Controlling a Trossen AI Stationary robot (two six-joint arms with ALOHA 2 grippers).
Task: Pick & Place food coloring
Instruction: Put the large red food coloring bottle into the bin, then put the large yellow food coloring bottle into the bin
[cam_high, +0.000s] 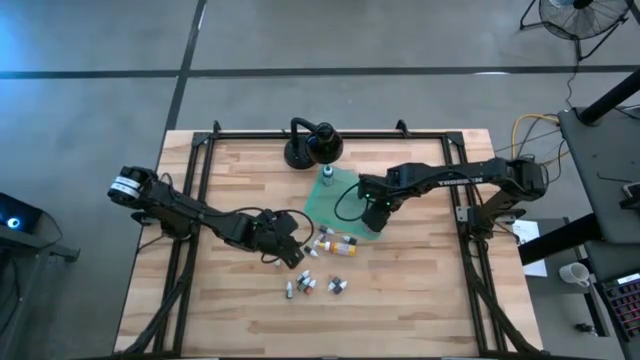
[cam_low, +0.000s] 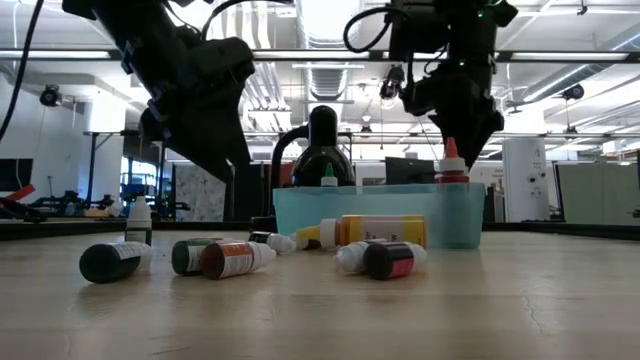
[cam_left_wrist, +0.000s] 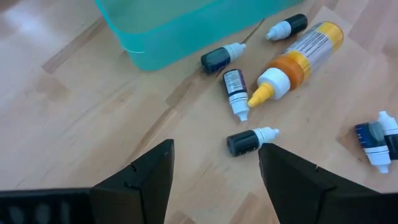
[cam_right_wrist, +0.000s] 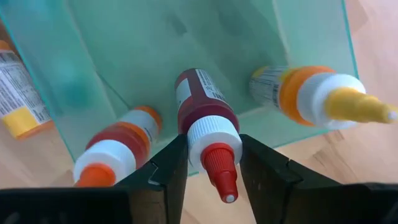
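1. While the right gripper (cam_right_wrist: 213, 163) was hung over the teal bin (cam_high: 345, 205) at the table's middle, a red-capped bottle (cam_right_wrist: 207, 124) was kept pinched between its fingers (cam_right_wrist: 165, 171), cap toward the wrist, body down inside the bin.
2. Two more bottles were seen beside it in the right wrist view: an orange-capped one (cam_right_wrist: 112, 152) and a yellow-tipped one (cam_right_wrist: 311, 94), both at the bin's wall; whether inside or outside couldn't be told.
3. A small green-capped bottle (cam_high: 327, 176) was stood upright in the bin's far corner.
4. The left gripper (cam_left_wrist: 214, 177) was held well above the wood with its jaws spread and nothing between them, right by the loose bottles.
5. Beyond its fingers, a dark bottle (cam_left_wrist: 250, 139) was lying on its side, with a bigger yellow bottle (cam_left_wrist: 298, 61) near the bin.
6. A few more were scattered nearer the front edge (cam_high: 310, 286).
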